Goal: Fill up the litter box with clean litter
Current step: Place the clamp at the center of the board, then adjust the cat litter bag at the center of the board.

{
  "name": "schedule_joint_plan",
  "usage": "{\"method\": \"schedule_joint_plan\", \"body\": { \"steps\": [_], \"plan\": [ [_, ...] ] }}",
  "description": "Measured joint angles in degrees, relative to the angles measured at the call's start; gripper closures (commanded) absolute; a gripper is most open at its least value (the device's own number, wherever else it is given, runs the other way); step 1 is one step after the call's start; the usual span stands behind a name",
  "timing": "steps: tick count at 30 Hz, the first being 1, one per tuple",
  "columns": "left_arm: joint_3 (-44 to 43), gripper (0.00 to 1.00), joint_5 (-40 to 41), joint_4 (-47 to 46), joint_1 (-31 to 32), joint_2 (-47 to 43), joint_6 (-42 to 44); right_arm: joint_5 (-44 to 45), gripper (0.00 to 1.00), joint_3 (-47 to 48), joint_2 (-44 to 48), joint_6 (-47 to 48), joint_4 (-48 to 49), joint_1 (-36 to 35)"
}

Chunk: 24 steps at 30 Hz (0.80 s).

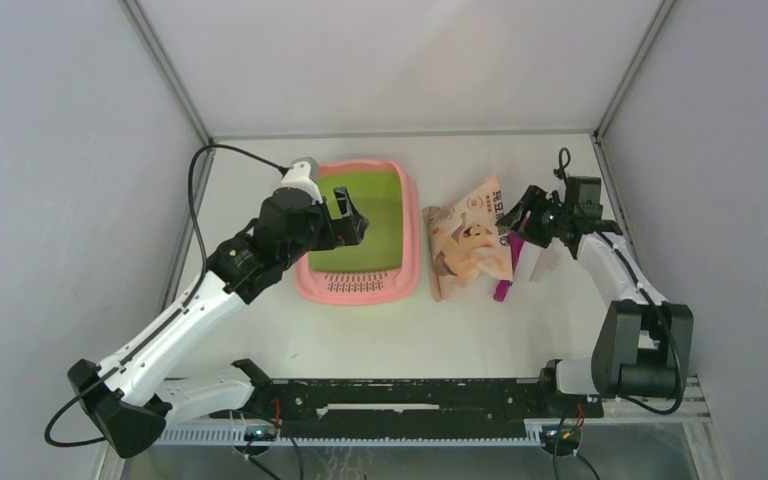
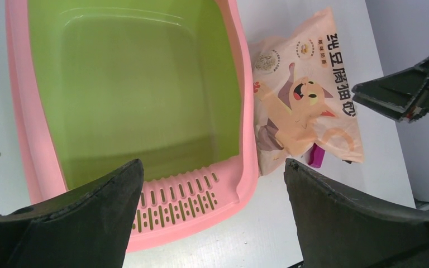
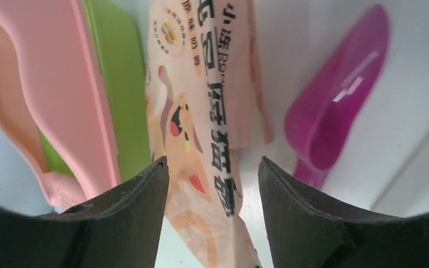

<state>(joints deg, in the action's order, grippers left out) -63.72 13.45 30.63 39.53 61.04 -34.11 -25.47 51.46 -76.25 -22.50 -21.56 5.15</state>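
My left gripper (image 1: 348, 216) hangs wide open over the litter box (image 1: 360, 292); its green basin shows no litter. My right gripper (image 3: 212, 162) straddles the bag (image 1: 465, 245) with jaws parted, clamping nothing I can see. The bag lies at the box's 3 o'clock, close against the rim. A thin pinch could slip and spill it. The scoop (image 3: 335, 100) crowds the bag's 5 o'clock, and the table (image 1: 390, 340) lies bare toward 6.
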Motion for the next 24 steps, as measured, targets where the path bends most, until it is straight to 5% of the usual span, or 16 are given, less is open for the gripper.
{"method": "schedule_joint_plan", "body": {
  "steps": [7, 12, 24],
  "plan": [
    [0.0, 0.00, -0.2, 0.0, 0.0, 0.0, 0.0, -5.8, 0.45, 0.7, -9.4, -1.0, 3.7, -3.7],
    [0.0, 0.00, -0.2, 0.0, 0.0, 0.0, 0.0, -1.5, 1.00, 5.2, -12.9, 0.8, 0.5, -9.2],
    [0.6, 0.00, -0.2, 0.0, 0.0, -0.2, 0.0, 16.3, 1.00, 10.8, -3.2, 7.6, -10.8, -21.1]
  ]
}}
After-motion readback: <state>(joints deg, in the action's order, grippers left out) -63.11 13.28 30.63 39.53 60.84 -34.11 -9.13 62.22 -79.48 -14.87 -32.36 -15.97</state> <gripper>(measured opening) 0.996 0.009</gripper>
